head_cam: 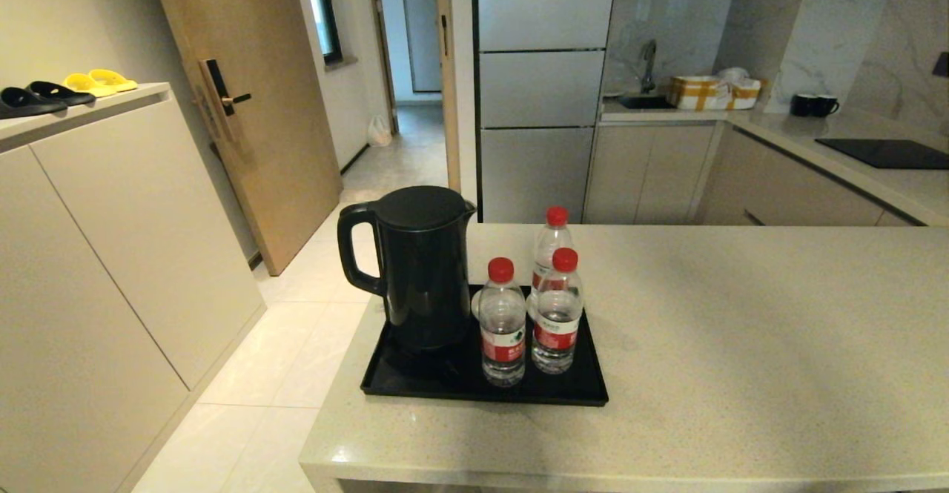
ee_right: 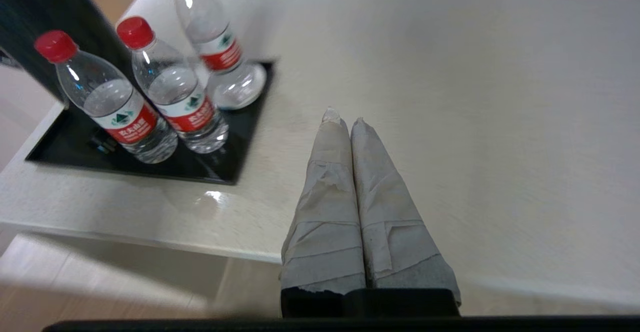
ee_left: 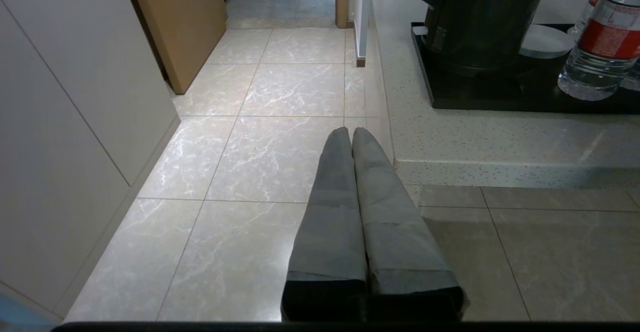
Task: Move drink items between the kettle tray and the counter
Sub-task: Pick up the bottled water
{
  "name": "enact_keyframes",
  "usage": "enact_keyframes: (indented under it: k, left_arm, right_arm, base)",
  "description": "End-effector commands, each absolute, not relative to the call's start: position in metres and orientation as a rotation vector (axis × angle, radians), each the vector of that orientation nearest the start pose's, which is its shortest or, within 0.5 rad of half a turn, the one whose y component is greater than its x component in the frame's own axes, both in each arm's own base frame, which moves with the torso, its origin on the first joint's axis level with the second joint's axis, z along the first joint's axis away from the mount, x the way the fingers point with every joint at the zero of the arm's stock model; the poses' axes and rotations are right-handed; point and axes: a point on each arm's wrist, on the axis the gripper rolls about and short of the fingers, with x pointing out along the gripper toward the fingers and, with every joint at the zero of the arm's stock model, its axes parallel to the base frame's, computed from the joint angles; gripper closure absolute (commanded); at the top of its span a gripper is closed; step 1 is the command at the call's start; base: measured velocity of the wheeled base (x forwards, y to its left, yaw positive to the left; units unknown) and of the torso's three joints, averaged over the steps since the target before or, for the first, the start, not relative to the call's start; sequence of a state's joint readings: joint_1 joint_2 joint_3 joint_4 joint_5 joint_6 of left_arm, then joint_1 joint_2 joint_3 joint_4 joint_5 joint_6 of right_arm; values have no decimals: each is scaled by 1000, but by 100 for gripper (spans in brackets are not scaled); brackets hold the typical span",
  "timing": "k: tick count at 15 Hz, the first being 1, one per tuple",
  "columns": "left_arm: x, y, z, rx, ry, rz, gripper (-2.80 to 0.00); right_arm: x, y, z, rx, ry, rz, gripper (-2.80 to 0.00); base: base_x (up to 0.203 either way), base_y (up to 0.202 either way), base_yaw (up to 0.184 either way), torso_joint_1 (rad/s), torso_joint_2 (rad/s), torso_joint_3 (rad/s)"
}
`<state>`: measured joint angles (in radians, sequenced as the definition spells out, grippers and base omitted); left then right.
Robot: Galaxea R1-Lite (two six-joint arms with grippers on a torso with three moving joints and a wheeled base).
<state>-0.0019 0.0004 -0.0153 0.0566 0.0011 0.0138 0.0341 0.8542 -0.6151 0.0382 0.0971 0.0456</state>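
Note:
Three small clear water bottles with red caps stand upright on the black kettle tray (head_cam: 578,393): a front left bottle (head_cam: 503,326), a front right bottle (head_cam: 557,315) and a rear bottle (head_cam: 552,237). The tray lies on the beige speckled counter (head_cam: 741,345), under the black kettle (head_cam: 419,267). My right gripper (ee_right: 344,117) is shut and empty, hovering over the counter's near edge, to the right of the tray (ee_right: 240,147). My left gripper (ee_left: 350,131) is shut and empty, low over the floor by the counter's left corner. Neither gripper shows in the head view.
A small white saucer (ee_left: 545,41) lies on the tray to the right of the kettle (ee_left: 480,17). Bare counter stretches to the right of the tray. A cabinet (head_cam: 96,270) with slippers on top stands at the left across tiled floor (head_cam: 282,345). A kitchen worktop with sink and cooktop (head_cam: 886,153) lies beyond.

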Motion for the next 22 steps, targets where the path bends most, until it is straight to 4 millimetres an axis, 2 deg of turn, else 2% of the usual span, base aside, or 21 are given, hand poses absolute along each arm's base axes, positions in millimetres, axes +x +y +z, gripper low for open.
enact_keyframes:
  k: [1,4,7,8,9,10,12,22]
  left_arm:
    - [-24,0,74,14,43,0,0]
    - [-24,0,74,14,43,0,0]
    - [-24,0,74,14,43,0,0]
    - [-24,0,74,14,43,0,0]
    - [-24,0,74,14,44,0,0]
    - [-24,0,74,14,43,0,0]
    - [-24,0,74,14,43,0,0]
    - [-24,0,74,14,43,0,0]
  right_arm:
    - [168,21,205,53,499,191,0]
    - [222,54,174,34,562,295,0]
    - [256,102,142,1,539,428,0]
    - [260,120,134,-10,508,481,0]
    - [262,135,124,-27,496,508,-280]
    - [263,151,117,-41,451,507,-280]
    - [264,164,103,-53,429,500,-280]
    - [269,167,97,-48,430,495,-280]
  base:
    - [0,0,0,0,0,0]
    - [0,0,0,0,0,0]
    - [0,0,0,0,0,0]
    - [0,0,0,0,0,0]
    - [0,0,0,0,0,0]
    - [0,0,0,0,0,0]
    - [0,0,0,0,0,0]
    - [0,0,0,0,0,0]
